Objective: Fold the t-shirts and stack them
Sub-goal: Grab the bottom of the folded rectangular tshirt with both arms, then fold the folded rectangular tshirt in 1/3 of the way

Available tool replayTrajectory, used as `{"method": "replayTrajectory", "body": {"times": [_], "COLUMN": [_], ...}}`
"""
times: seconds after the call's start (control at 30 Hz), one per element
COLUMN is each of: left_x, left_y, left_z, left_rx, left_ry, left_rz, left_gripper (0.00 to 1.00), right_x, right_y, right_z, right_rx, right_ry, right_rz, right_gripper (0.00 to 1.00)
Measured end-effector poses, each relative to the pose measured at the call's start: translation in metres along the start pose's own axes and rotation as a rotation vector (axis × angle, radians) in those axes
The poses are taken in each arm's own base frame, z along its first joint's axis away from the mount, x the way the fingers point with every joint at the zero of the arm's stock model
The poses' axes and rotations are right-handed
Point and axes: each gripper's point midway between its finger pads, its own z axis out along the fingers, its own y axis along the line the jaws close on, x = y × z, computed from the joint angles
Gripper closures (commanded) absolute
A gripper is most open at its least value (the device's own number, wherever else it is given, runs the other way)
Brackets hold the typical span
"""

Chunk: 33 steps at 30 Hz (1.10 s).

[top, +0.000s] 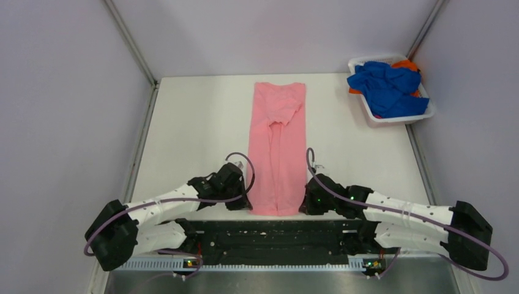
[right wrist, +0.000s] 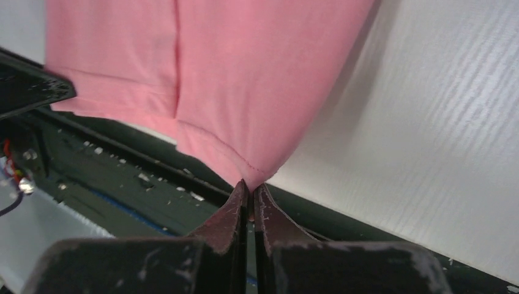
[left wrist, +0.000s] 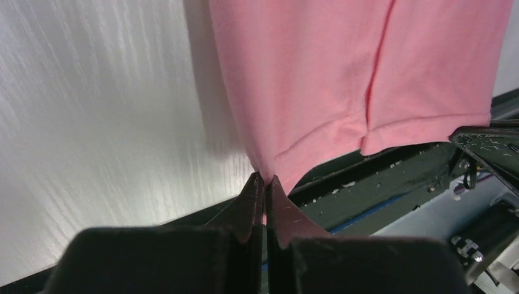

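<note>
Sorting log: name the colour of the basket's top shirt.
The shirt is royal blue; see the top view.

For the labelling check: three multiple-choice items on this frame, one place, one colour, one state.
1. The basket sits at the table's: A far right corner; B far left corner; C near edge.
2. The shirt laid out mid-table is: A blue; B pink; C orange.
3. The left pincer is: A open; B shut on the shirt's hem corner; C shut empty.
Answers: A, top view shows it far right; B, the long strip is pink; B, cloth is pinched between its tips.
</note>
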Motion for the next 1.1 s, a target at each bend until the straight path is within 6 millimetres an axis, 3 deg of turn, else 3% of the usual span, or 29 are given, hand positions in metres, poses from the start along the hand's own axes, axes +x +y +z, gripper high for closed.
{"method": "replayTrajectory", "body": {"times": [0.2,0.37,0.43,0.6,0.83,1.1], "left_x": [0.004,-0.023,-0.044,-0.103,-0.184,-0.259], "left_y": [-0.015,-0.043,-0.058,-0.072,-0.056,-0.063], "left_z": [-0.010,-0.013,-0.014,-0.010,0.001,0.014], "left_rx": [0.065,0.084,0.089,0.057,0.012,0.018], "left_ry": [0.032,-0.010,-0.045,-0.128,-0.191,-0.223], "left_rz": [0.037,0.077,0.085,0.035,-0.088,-0.107], "left_gripper": [1.00,1.00,1.00,1.00,1.00,1.00], "right_x": [-0.006,-0.025,-0.042,-0.085,-0.161,-0.230], "right_y": [0.025,0.031,0.031,0.024,0.014,-0.007], "right_z": [-0.015,-0.010,-0.006,0.004,0.014,0.037], "right_rx": [-0.140,-0.142,-0.144,-0.117,-0.097,-0.049], "right_ry": [-0.019,-0.045,-0.072,-0.143,-0.276,-0.342], "right_rz": [-0.038,-0.054,-0.032,0.018,0.102,0.157], "right_gripper": [1.00,1.00,1.00,1.00,1.00,1.00]}}
